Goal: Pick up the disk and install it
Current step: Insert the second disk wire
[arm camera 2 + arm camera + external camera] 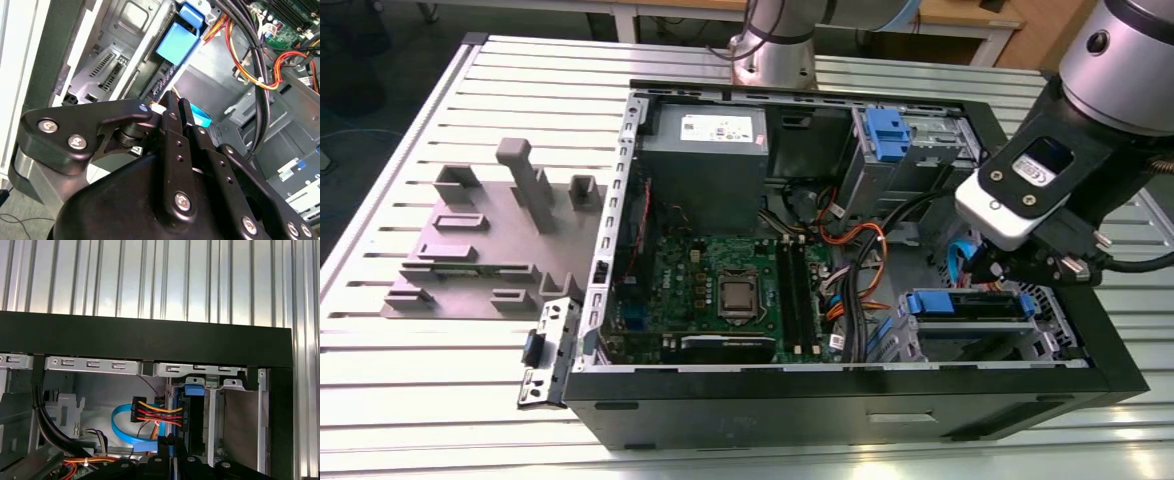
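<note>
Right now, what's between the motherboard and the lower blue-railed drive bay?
A bundle of orange, red and black cables runs between the motherboard and the drive bay, as the exterior view shows.

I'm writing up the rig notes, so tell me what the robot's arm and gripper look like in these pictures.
The arm is silver-grey with rounded joint housings and a silver base column. Its wrist carries a white and black block, with a thin black cable running off towards the exterior view's right. The gripper is matte black metal: flat bolted links with silver screw heads, narrowing to slim black fingers.
</note>
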`<state>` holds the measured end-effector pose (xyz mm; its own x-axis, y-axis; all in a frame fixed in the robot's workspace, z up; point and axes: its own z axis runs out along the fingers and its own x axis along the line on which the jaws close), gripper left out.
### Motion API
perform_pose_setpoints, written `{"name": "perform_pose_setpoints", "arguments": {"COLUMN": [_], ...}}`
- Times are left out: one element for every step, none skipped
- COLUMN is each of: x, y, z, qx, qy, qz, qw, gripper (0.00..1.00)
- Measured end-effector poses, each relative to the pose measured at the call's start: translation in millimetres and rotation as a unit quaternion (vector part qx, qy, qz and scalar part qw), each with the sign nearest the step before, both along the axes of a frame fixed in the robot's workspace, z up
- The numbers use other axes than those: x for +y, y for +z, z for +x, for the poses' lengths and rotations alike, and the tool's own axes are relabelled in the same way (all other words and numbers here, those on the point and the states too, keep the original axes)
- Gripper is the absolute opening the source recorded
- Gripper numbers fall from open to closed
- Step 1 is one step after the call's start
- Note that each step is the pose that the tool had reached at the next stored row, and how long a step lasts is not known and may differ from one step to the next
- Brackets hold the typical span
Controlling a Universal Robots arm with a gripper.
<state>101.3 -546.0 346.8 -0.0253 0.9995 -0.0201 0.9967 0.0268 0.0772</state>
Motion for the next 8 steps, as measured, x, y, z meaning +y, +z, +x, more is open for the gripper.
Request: {"name": "perform_pose_setpoints", "arguments": {"x": [-1.8, -3.3, -4.5, -5.6, -6.3, -6.6, -6.8, -7.0], "y": [-0.6, -1.3, -2.2, -3.2, -4.4, -5.4, -6.1, -6.5], "z": [0.1, 0.1, 0.2, 0.3, 0.3, 0.3, 0.4, 0.5], "qx": [0.0000, 0.0000, 0.0001, 0.0002, 0.0003, 0.0006, 0.0009, 0.0016], "qy": [0.000, -0.001, -0.001, -0.001, -0.002, -0.002, -0.003, -0.003], "qz": [0.0000, -0.0001, 0.0000, -0.0001, 0.0000, 0.0002, 0.0000, -0.0001], "qw": [1.00000, 1.00000, 1.00000, 1.00000, 1.00000, 1.00000, 1.00000, 0.99999], "gripper": [0.16, 0.16, 0.16, 0.16, 0.16, 0.16, 0.16, 0.16]}}
